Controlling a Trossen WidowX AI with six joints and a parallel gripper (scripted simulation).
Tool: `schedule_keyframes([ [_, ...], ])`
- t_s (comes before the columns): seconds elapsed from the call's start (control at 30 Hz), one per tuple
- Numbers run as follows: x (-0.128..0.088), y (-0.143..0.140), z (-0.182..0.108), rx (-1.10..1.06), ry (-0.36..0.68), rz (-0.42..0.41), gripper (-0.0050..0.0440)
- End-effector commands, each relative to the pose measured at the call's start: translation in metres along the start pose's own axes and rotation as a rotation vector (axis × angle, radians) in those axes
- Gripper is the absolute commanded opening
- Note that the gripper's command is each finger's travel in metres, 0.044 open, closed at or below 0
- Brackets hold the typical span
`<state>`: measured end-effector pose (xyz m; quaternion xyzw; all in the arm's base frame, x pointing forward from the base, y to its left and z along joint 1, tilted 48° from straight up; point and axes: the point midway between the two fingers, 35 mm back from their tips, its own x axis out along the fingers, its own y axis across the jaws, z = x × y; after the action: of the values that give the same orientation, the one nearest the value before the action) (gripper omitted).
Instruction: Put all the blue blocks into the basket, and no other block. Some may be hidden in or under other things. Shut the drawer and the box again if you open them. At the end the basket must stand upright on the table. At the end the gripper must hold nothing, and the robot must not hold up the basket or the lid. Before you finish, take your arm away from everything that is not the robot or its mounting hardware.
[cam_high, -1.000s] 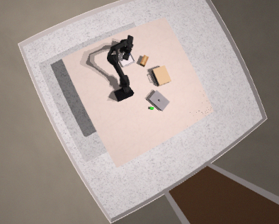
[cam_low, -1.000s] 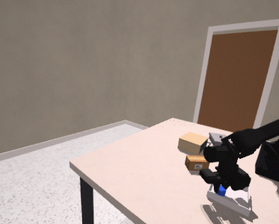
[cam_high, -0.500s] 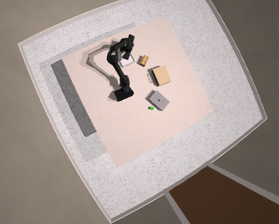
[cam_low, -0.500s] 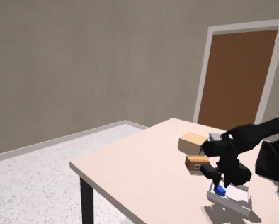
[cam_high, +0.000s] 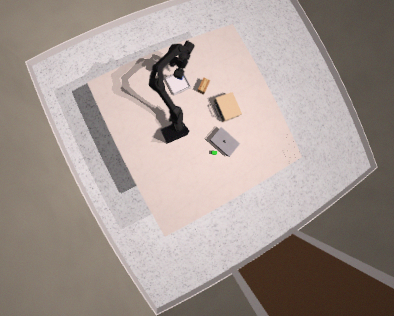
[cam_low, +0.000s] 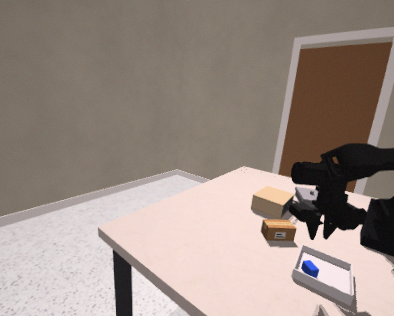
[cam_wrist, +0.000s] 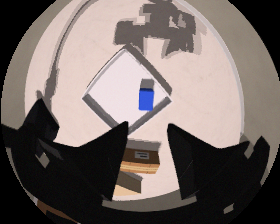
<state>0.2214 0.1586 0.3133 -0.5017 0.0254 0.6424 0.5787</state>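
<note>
A blue block (cam_low: 310, 269) (cam_wrist: 146, 100) lies inside the white shallow basket (cam_high: 177, 86) (cam_low: 345, 266) (cam_wrist: 115, 87), near one of its edges. My gripper (cam_high: 179, 74) (cam_low: 320, 235) (cam_wrist: 148, 126) hangs well above the basket, partly open, with nothing between its fingers. The block lies free on the basket floor, apart from the fingertips. The basket stands flat on the table (cam_low: 200, 225).
A small brown cardboard box (cam_high: 202, 85) (cam_low: 278, 230) (cam_wrist: 140, 160) stands beside the basket. A tan closed box (cam_high: 228, 106) (cam_low: 271, 200) lies beyond it. A grey flat case (cam_high: 224, 142) (cam_low: 305, 192) lies past that, with a green block (cam_high: 213, 152) at its corner.
</note>
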Motion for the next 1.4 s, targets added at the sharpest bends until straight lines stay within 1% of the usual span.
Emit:
schedule_keyframes([
  [0.0, -0.012, -0.001, 0.001, -0.003, -0.004, -0.002, 0.0194],
  [0.03, -0.012, -0.001, 0.001, -0.003, -0.004, -0.002, 0.0194],
  [0.07, -0.012, 0.005, -0.007, 0.064, -0.004, -0.001, 0.044],
  [0.13, -0.012, 0.005, -0.007, 0.064, -0.004, -0.001, 0.044],
  [0.33, -0.011, -0.004, -0.066, 0.464, -0.004, -0.001, 0.044],
  [0.37, -0.011, -0.005, -0.076, 0.503, -0.004, -0.001, 0.044],
  [0.47, -0.011, -0.009, -0.103, 0.503, -0.004, -0.001, 0.044],
  [0.63, -0.011, -0.001, -0.152, 0.836, -0.004, 0.0, 0.044],
  [0.7, -0.011, -0.001, -0.152, 0.836, -0.004, 0.0, 0.044],
  [0.8, -0.011, 0.005, -0.181, 1.008, -0.004, 0.001, 0.044],
  [0.87, -0.011, 0.008, -0.201, 1.008, -0.004, 0.001, 0.044],
  [1.1, -0.011, 0.037, -0.265, 1.475, -0.004, 0.002, 0.044],
  [1.13, -0.011, 0.041, -0.274, 1.513, -0.004, 0.002, 0.044],
  [1.2, -0.01, 0.049, -0.292, 1.513, -0.004, 0.002, 0.044],
  [1.27, -0.01, 0.049, -0.292, 1.513, -0.004, 0.002, 0.044],
  [1.37, -0.01, 0.068, -0.315, 1.713, -0.004, 0.002, 0.044],
])
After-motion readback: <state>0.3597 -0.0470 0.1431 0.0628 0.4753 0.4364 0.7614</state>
